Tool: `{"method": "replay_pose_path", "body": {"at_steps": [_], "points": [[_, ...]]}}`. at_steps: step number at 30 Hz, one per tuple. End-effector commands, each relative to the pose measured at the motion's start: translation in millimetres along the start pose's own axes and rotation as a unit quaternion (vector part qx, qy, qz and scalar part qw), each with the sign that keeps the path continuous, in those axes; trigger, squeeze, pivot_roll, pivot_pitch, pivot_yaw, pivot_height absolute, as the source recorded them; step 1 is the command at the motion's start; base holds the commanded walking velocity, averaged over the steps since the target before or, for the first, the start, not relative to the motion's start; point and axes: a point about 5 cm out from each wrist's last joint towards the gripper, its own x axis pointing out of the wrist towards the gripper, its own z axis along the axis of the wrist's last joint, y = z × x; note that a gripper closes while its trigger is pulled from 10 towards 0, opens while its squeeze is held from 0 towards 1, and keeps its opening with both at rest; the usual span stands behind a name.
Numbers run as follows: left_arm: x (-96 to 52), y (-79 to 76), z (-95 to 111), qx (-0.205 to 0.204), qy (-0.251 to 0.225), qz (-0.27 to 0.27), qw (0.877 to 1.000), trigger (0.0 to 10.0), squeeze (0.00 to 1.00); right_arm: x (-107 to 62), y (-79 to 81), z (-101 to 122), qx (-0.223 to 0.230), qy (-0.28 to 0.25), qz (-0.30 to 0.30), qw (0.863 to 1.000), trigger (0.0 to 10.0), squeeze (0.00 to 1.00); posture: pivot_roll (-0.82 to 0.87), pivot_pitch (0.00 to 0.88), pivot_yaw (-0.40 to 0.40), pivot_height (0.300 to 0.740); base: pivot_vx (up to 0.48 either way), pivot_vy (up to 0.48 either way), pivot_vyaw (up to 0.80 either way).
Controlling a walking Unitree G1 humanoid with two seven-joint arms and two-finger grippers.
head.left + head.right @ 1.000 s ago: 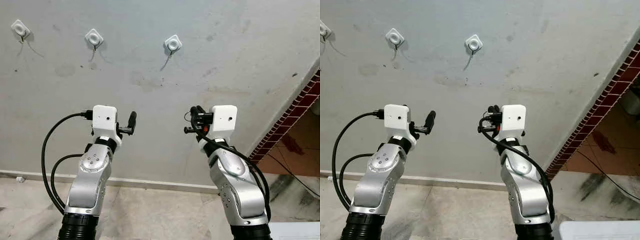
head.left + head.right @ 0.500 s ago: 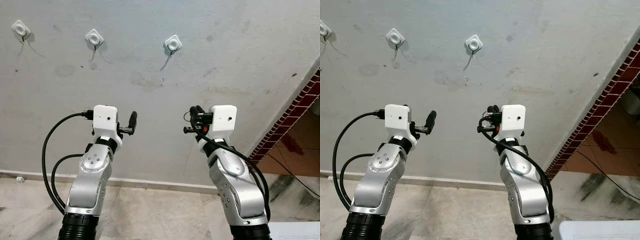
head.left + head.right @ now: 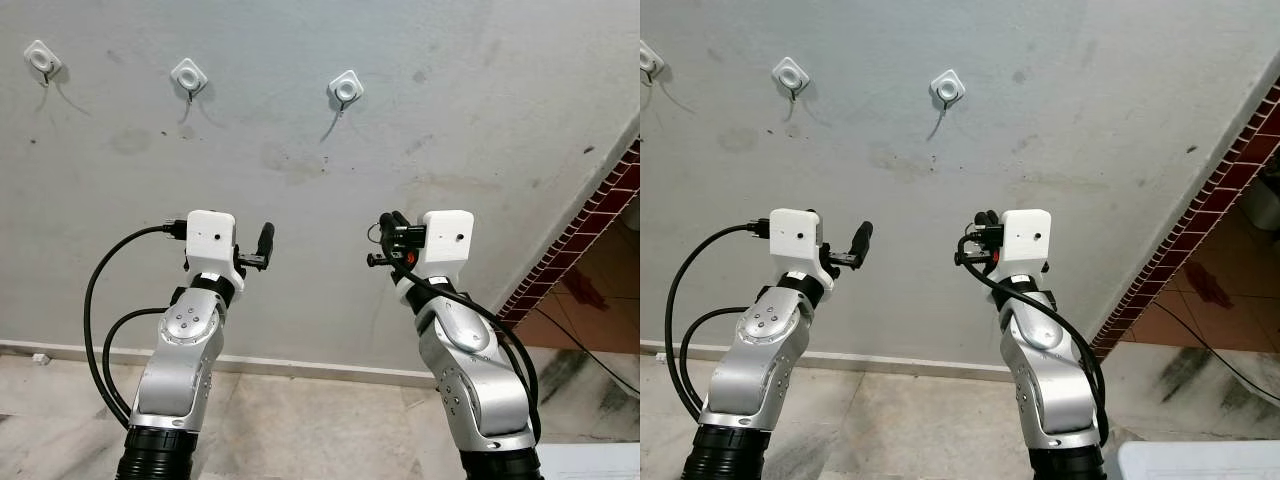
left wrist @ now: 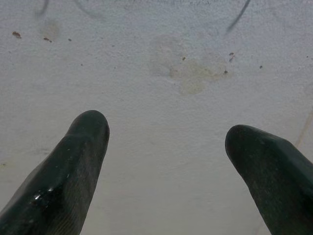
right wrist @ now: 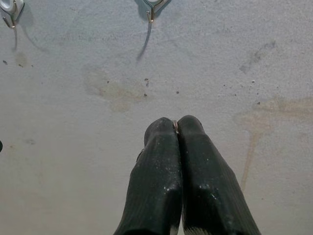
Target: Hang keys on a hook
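Three white hooks are fixed high on the grey wall: the left hook (image 3: 41, 60), the middle hook (image 3: 188, 75) and the right hook (image 3: 346, 88). My right gripper (image 3: 390, 222) is raised toward the wall, below and a little right of the right hook (image 5: 152, 6). It is shut on the keys, of which a thin metal ring (image 3: 372, 233) shows beside the fingers. A metal sliver (image 5: 174, 125) sits between the fingertips. My left gripper (image 4: 166, 132) is raised at the same height, open and holding nothing, its fingers (image 4: 80, 149) facing bare wall.
A red brick edge (image 3: 585, 225) runs diagonally down the wall's right side, with brown floor tiles beyond it. A pale skirting (image 3: 300, 365) meets the marble floor below. A white object (image 3: 590, 462) lies at the lower right corner.
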Motion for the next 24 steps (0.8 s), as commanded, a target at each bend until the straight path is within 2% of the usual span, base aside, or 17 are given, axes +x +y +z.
{"method": "replay_pose_path", "body": {"at_steps": [1,24], "points": [[0.1,-1.8,2.0,0.001,-0.005,-0.006,1.000,10.0,0.00,1.0,0.4,7.3,-0.003,-0.016,0.001,1.000,10.0,0.00,0.17,0.000,-0.065,0.740,0.000,0.000,0.00],[0.1,-1.8,2.0,0.001,-0.005,-0.006,1.000,10.0,0.00,1.0,0.4,7.3,-0.003,-0.016,0.001,1.000,10.0,0.00,0.17,0.000,-0.065,0.740,0.000,0.000,0.00]]}}
